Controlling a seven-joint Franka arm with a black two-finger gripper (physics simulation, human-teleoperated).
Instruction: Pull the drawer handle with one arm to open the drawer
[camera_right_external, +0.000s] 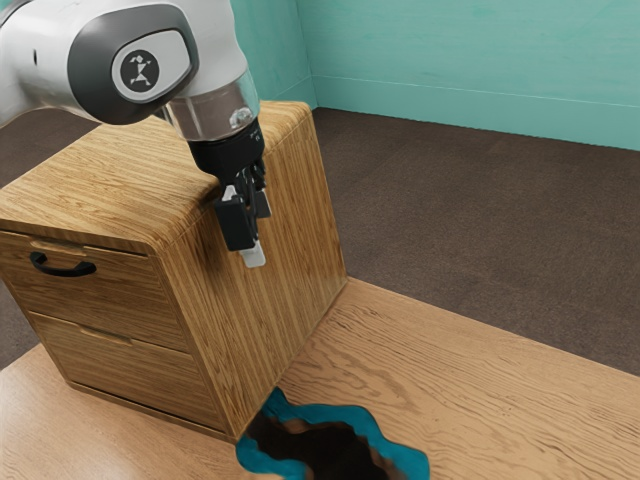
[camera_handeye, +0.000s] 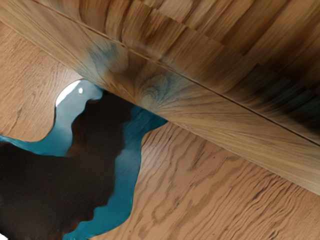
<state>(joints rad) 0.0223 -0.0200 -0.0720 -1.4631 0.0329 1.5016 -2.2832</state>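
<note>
1. Light wooden table (camera_right_external: 480, 380), with a teal-rimmed dark irregular patch (camera_right_external: 320, 450) at its near edge.
2. Oak-grain two-drawer cabinet (camera_right_external: 250, 300), standing on the table at the exterior view's left.
3. White and grey robot arm (camera_right_external: 110, 60), reaching over the cabinet top.
4. Upper drawer front (camera_right_external: 120, 295), flush with the cabinet face: judged shut, so no opening is done.
5. Black two-finger gripper (camera_right_external: 250, 245), pointing down beside the cabinet's right side wall, holding nothing; how wide it stands cannot be told.
6. Black curved drawer handle (camera_right_external: 62, 267), on the upper drawer's far-left front, well apart from the gripper and untouched. Reach, grasp and pull all remain.
</note>
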